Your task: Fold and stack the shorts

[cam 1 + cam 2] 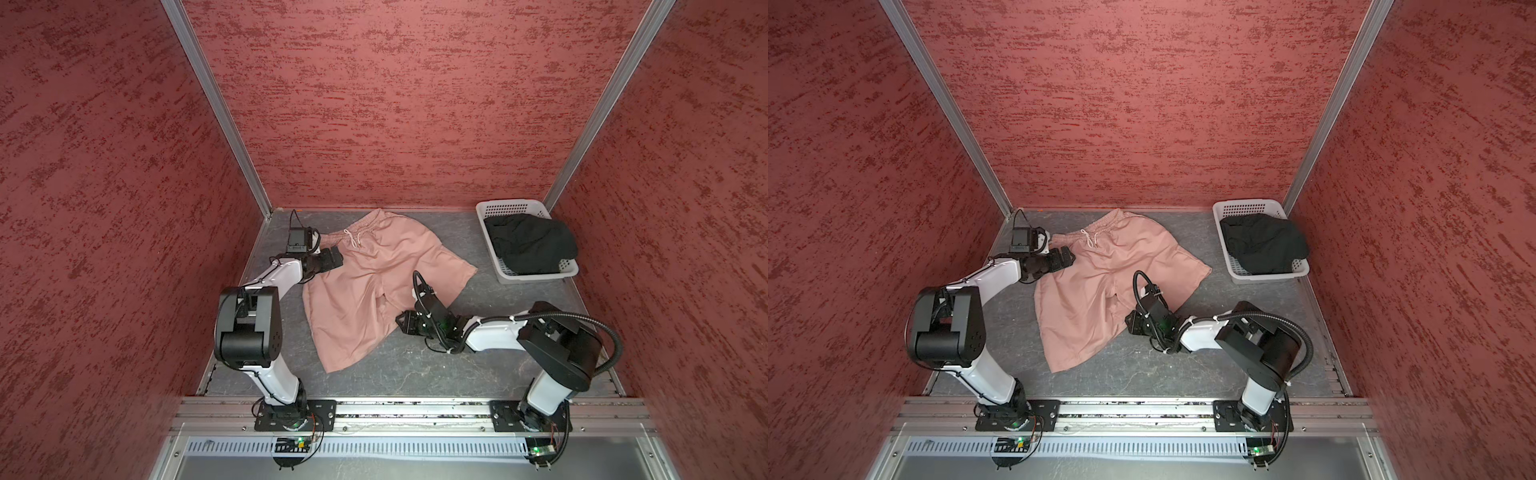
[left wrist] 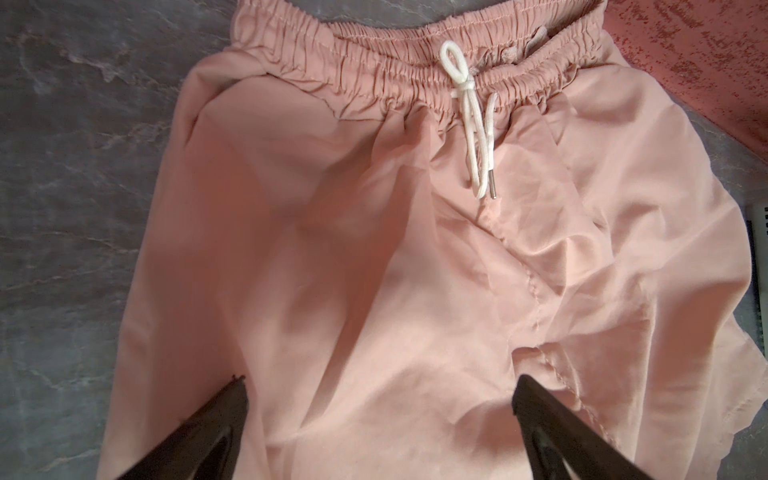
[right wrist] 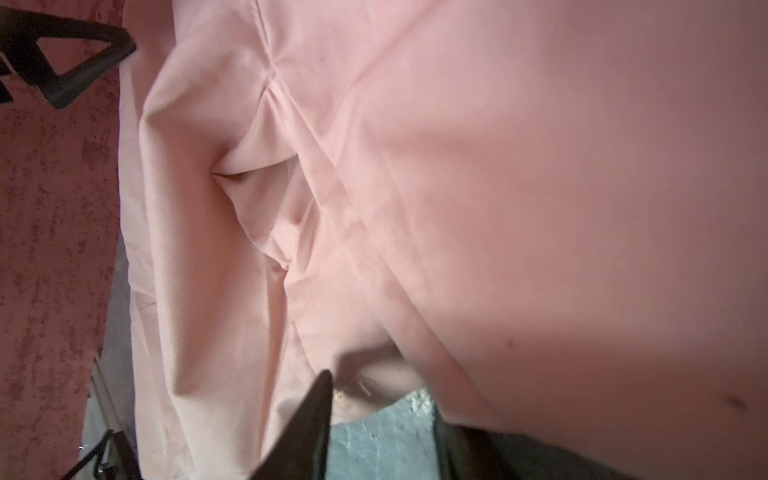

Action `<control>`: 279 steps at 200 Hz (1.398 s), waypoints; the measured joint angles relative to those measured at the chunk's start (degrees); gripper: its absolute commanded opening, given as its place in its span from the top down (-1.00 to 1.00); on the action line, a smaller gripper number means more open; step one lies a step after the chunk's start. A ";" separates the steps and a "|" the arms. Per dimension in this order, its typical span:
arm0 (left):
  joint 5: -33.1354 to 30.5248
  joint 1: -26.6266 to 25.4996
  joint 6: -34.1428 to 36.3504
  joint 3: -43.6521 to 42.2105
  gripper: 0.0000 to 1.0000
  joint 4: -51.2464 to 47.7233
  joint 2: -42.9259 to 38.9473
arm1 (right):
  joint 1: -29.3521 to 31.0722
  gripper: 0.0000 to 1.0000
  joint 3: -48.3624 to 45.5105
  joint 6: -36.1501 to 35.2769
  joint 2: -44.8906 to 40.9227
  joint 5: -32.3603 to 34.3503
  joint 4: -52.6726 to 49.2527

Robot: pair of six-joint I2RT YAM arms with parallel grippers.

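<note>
The dusty pink shorts lie spread on the grey table, waistband and white drawstring toward the back wall. My left gripper hovers wide open over the waistband's left side, with only fabric below the gap. My right gripper sits low at the inner hem between the legs. Its jaws stand narrowly apart with bare table between them, and pink cloth drapes over one finger. The black shorts lie crumpled in the basket.
A white perforated basket stands at the back right corner. Red textured walls close in the left, back and right sides. An aluminium rail carrying both arm bases runs along the front edge.
</note>
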 measured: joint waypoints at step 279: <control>5.68 2.60 0.96 8.44 -0.99 -8.79 1.01 | 0.31 -0.09 6.99 -3.08 -11.32 -4.24 -35.12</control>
